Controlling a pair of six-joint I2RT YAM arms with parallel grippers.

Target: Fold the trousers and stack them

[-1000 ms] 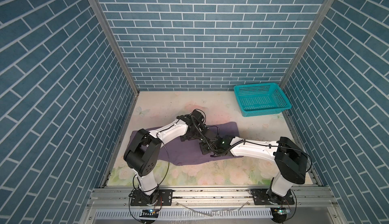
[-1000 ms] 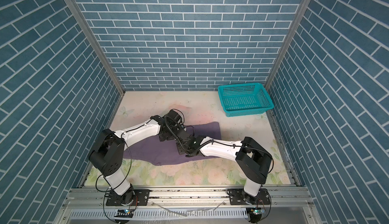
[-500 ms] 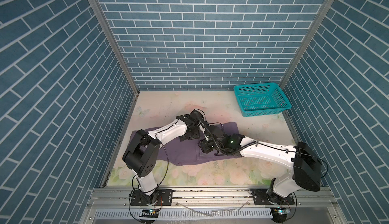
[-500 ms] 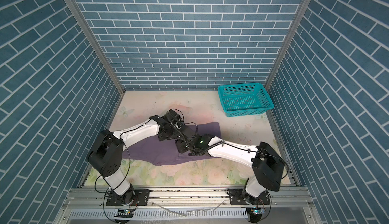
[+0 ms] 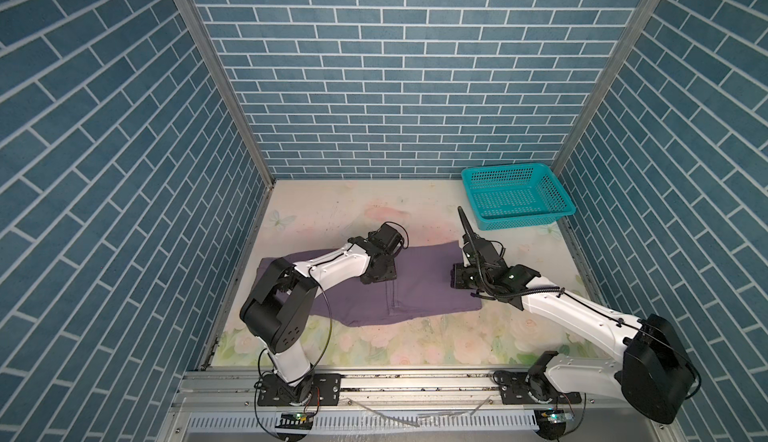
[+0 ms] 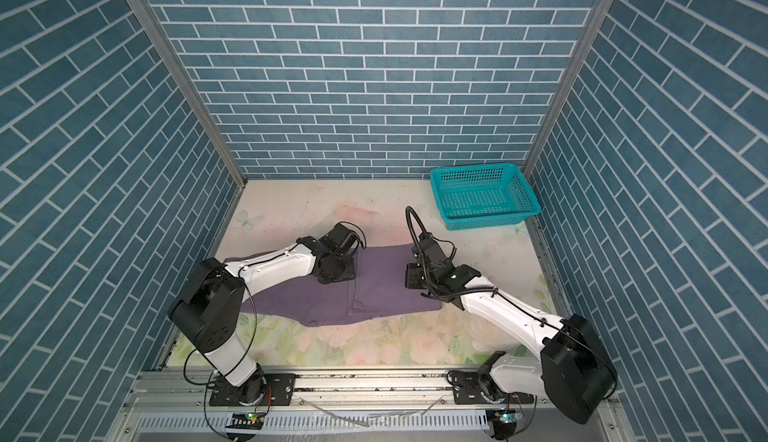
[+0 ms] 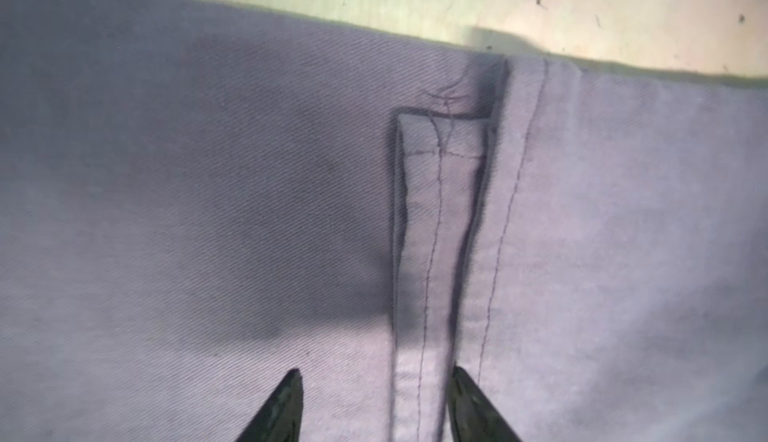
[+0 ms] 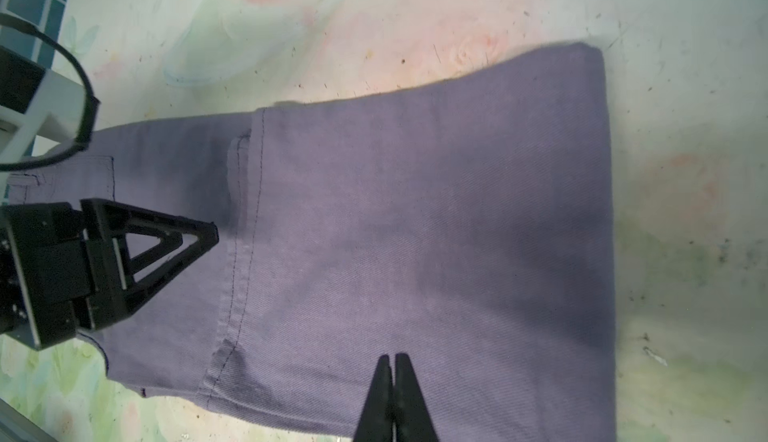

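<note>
The purple trousers (image 5: 424,282) (image 6: 386,282) lie flat across the floral table, with one layer folded over; its stitched hem runs across the middle. My left gripper (image 5: 377,273) (image 6: 334,273) points down over the trousers near their far edge. In the left wrist view it (image 7: 374,377) is open, its tips either side of a narrow stitched strip of cloth (image 7: 436,232). My right gripper (image 5: 460,280) (image 6: 414,280) hovers at the right end of the trousers. In the right wrist view it (image 8: 392,357) is shut with nothing in it, over the cloth (image 8: 415,211).
A teal plastic basket (image 5: 523,220) (image 6: 490,221) stands empty at the back right corner. Blue brick walls close in the table on three sides. A metal rail with both arm bases runs along the front edge.
My right arm has drawn back from the middle of the trousers to their right end and its gripper has shut. The left gripper has stayed in place and narrowed somewhat.
</note>
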